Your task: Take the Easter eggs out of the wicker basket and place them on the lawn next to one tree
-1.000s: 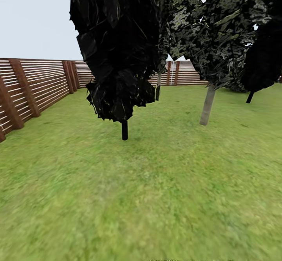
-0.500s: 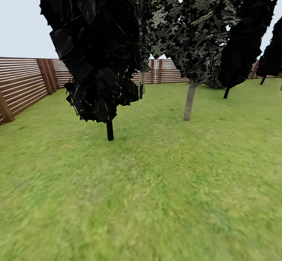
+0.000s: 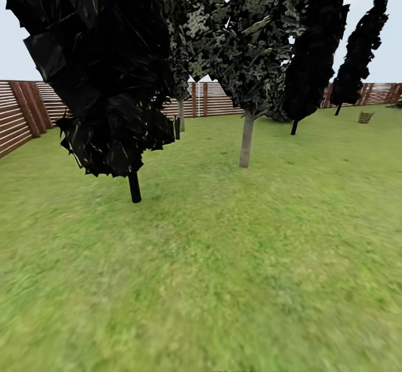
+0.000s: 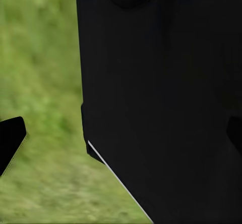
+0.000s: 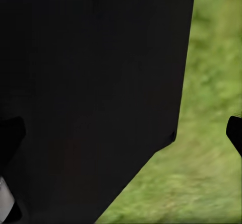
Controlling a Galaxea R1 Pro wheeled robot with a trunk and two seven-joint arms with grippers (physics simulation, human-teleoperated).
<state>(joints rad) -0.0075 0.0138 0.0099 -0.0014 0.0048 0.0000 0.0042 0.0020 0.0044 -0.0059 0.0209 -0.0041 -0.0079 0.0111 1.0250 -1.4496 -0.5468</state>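
Conifer (image 3: 111, 82) is set left on the lawn (image 3: 223, 271), tree (image 3: 246, 140) right of it, fence (image 3: 206, 98) behind.

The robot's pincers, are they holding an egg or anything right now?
No, they are holding nothing. Both wrist views show mostly a black body over the mottled green lawn, with fingertips only at the edges.

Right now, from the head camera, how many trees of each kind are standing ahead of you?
Black-foliaged conifers: 3
Grey-trunked trees: 2
Total: 5
A dark stub beside the farther grey trunk is too unclear to count.
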